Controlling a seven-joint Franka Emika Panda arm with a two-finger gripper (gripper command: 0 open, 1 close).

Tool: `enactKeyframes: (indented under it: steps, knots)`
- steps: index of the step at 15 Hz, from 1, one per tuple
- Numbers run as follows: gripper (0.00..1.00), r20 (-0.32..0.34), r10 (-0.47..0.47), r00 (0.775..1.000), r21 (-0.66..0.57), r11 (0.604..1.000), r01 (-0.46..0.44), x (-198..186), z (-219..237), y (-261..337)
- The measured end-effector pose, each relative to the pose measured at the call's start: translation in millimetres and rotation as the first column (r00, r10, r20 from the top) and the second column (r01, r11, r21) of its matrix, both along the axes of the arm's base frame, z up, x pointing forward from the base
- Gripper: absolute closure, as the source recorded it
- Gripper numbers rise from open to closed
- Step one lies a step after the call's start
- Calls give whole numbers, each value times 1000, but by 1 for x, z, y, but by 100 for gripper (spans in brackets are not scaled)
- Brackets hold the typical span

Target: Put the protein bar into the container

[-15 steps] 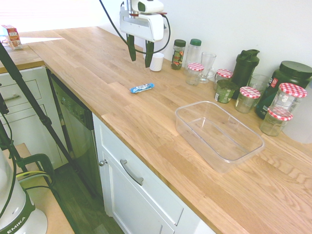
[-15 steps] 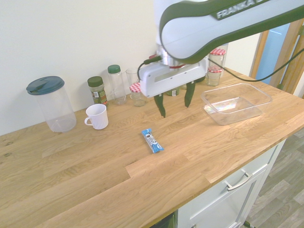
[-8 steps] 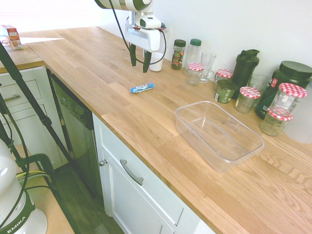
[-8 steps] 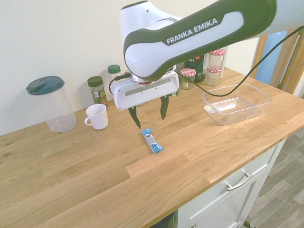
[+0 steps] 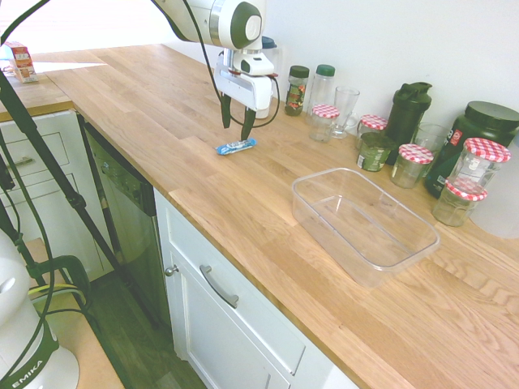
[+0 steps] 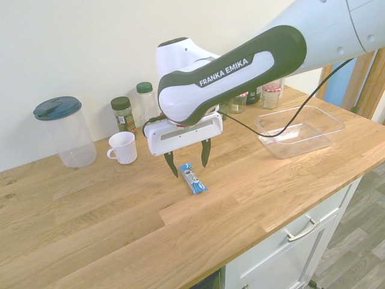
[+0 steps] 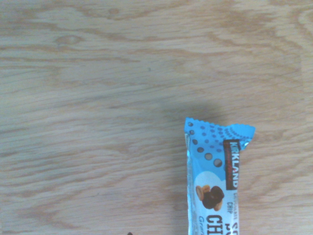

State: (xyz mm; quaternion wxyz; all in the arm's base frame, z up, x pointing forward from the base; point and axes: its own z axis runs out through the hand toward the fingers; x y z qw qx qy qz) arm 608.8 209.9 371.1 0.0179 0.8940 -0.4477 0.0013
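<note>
Hanging just above the worktop (image 6: 120,223), the gripper (image 6: 188,167) has its jaws spread wide with nothing between them. The protein bar (image 6: 193,179) lies flat on the wood close by, a little toward the counter's front edge from the fingertips, well apart from the container (image 6: 299,141). Its long axis runs roughly across the line joining the fingers, so closing should pinch its narrow sides, once the jaws shift toward that front edge and lower.
</note>
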Motion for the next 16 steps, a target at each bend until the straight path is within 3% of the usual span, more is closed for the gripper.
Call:
enactKeyframes:
  steps: [5, 6, 16]
  knots:
    - [0, -4, 0, 1000, 0, 1000, 0, 7, -26, -3]
    - [100, -5, 1, 1000, 0, 1000, -1, 8, -28, -4]
    - [100, 2, 17, 1000, 1, 1000, -17, 4, -38, 2]
